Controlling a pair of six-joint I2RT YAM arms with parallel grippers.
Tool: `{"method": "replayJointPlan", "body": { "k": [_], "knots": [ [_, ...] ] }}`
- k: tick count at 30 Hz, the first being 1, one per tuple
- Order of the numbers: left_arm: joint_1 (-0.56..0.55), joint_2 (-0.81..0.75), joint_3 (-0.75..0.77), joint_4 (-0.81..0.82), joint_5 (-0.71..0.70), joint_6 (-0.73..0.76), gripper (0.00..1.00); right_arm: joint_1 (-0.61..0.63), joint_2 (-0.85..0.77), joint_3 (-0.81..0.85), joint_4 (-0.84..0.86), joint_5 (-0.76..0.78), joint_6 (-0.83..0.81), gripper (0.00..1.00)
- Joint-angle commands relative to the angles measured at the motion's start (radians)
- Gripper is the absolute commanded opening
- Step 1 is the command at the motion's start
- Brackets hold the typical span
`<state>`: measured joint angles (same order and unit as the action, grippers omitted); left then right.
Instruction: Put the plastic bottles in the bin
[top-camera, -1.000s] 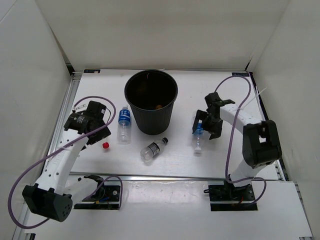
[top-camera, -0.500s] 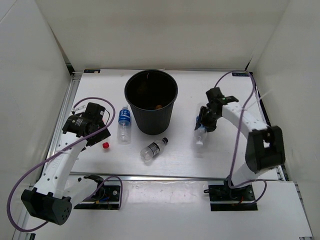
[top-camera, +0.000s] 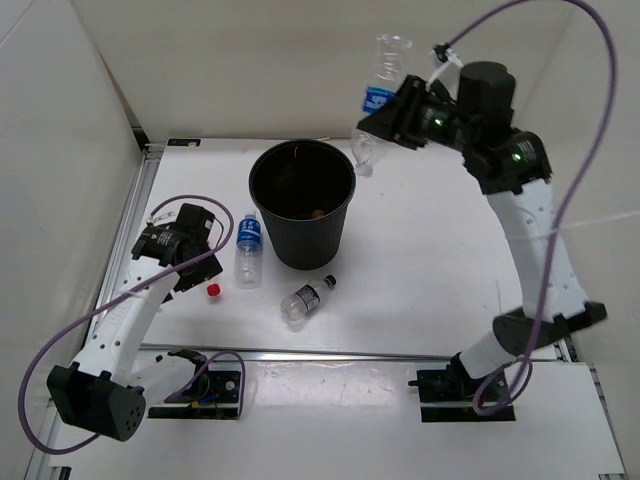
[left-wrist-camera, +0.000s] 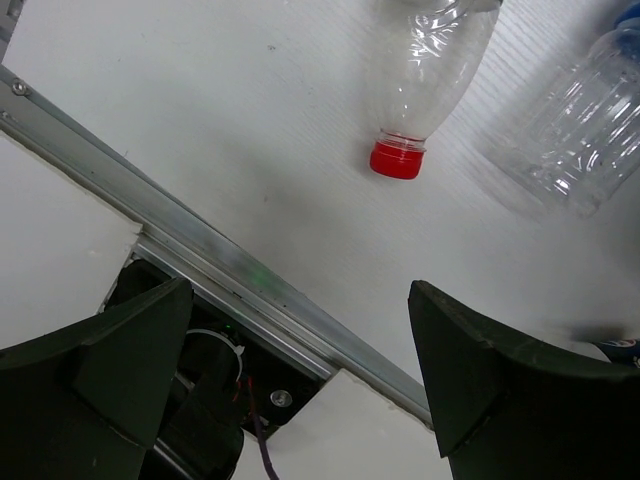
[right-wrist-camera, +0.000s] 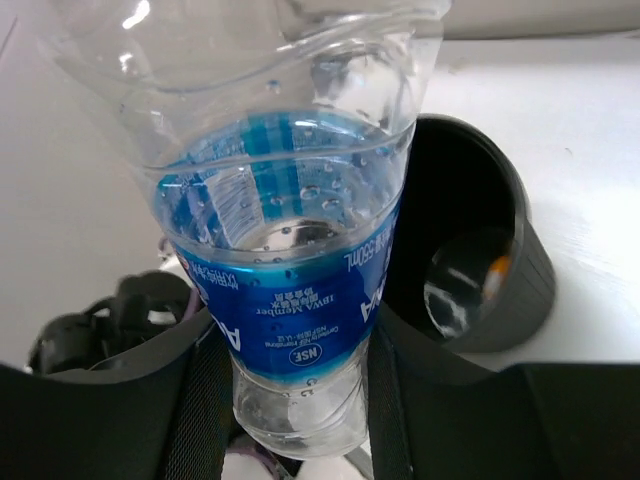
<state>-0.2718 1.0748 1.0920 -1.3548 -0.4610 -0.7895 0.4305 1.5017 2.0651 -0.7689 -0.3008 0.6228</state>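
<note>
My right gripper (top-camera: 388, 112) is raised high, just right of and behind the black bin (top-camera: 302, 250), and is shut on a clear blue-labelled bottle (top-camera: 377, 98). In the right wrist view this bottle (right-wrist-camera: 300, 290) stands between the fingers of the gripper (right-wrist-camera: 297, 395), with the bin (right-wrist-camera: 525, 240) below and a small orange thing (right-wrist-camera: 497, 268) inside it. A second blue-labelled bottle (top-camera: 248, 250) and a dark-labelled bottle (top-camera: 307, 297) lie on the table. My left gripper (top-camera: 200, 268) hangs open over a clear red-capped bottle (left-wrist-camera: 425, 70). The left gripper (left-wrist-camera: 300, 295) holds nothing.
The table's metal front rail (left-wrist-camera: 230, 270) runs close under the left gripper. A red cap (top-camera: 212, 291) shows just beside the left fingers in the top view. White walls enclose the table on three sides.
My right gripper has shut on the blue-labelled bottle at the right and lifted it from the table to high beside the bin. The left arm has barely shifted.
</note>
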Motion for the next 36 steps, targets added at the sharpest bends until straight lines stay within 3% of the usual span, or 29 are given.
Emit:
{"method": "replayJointPlan", "body": {
  "k": [1,5,9,13,16,17,20,25,31,36],
  "knots": [
    [-0.004,0.019,-0.003,0.002,-0.021,-0.008,1.00,0.048,0.192,0.148,-0.010,-0.028,0.011,0.27],
    [-0.004,0.030,0.009,-0.007,-0.041,-0.017,1.00,0.128,0.307,0.190,0.046,0.029,-0.018,0.32],
    [-0.004,0.007,0.009,-0.007,-0.041,-0.017,1.00,0.180,0.334,0.152,0.080,0.144,-0.034,0.36],
    [-0.004,-0.015,0.009,-0.007,-0.041,-0.027,1.00,0.200,0.371,0.141,0.080,0.154,-0.070,0.43],
    [-0.004,-0.004,0.009,-0.007,-0.041,-0.027,1.00,0.223,0.361,0.141,0.080,0.150,-0.107,0.92],
    [-0.004,-0.004,0.009,-0.007,-0.041,-0.027,1.00,0.235,0.347,0.124,0.069,0.150,-0.141,1.00],
    [0.005,0.036,0.019,-0.007,-0.050,-0.027,1.00,0.249,0.260,0.072,0.069,0.238,-0.166,1.00],
    [0.098,0.138,0.063,-0.017,-0.041,-0.027,1.00,0.249,0.021,-0.173,0.037,0.388,-0.112,1.00],
    [0.238,0.266,0.164,0.029,-0.030,0.005,1.00,0.238,-0.216,-0.376,-0.016,0.302,-0.101,1.00],
    [0.312,0.398,0.164,0.222,0.148,0.073,1.00,0.238,-0.326,-0.422,-0.069,0.165,-0.121,1.00]
  ]
}}
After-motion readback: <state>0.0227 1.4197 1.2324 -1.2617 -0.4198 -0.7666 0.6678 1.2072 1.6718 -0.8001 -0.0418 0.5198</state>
